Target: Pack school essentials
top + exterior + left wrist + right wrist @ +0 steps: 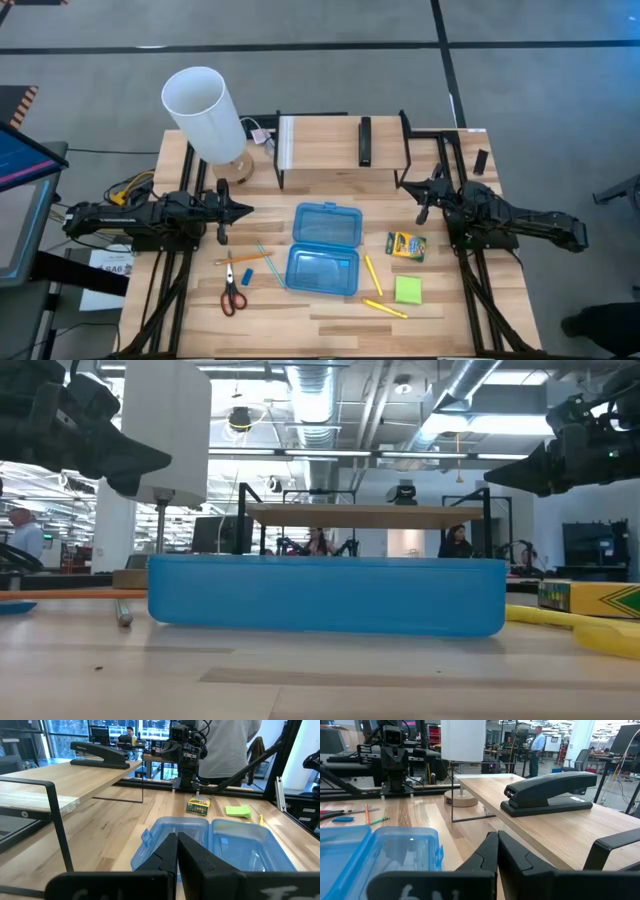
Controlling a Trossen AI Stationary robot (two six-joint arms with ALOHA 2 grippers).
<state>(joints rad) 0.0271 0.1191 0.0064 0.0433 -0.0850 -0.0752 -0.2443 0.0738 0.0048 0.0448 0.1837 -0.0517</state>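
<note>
The open blue translucent case (pixel 324 249) lies at the table's middle. Left of it lie red-handled scissors (pixel 230 292), an orange pencil (pixel 243 258), a light-blue stick (pixel 268 262) and a small blue eraser (pixel 246 276). Right of it lie the crayon box (pixel 406 245), the green sticky-note pad (pixel 408 290) and yellow pencils (pixel 384 308). My left gripper (pixel 222 210) hovers shut left of the case, above the table. My right gripper (pixel 424 197) hovers shut right of the case, above the table.
A wooden shelf on a black frame (pixel 340 140) stands at the back, with a black stapler (pixel 365 141) on it. A white lamp (pixel 208 112) stands at the back left. People show in the room beyond the table.
</note>
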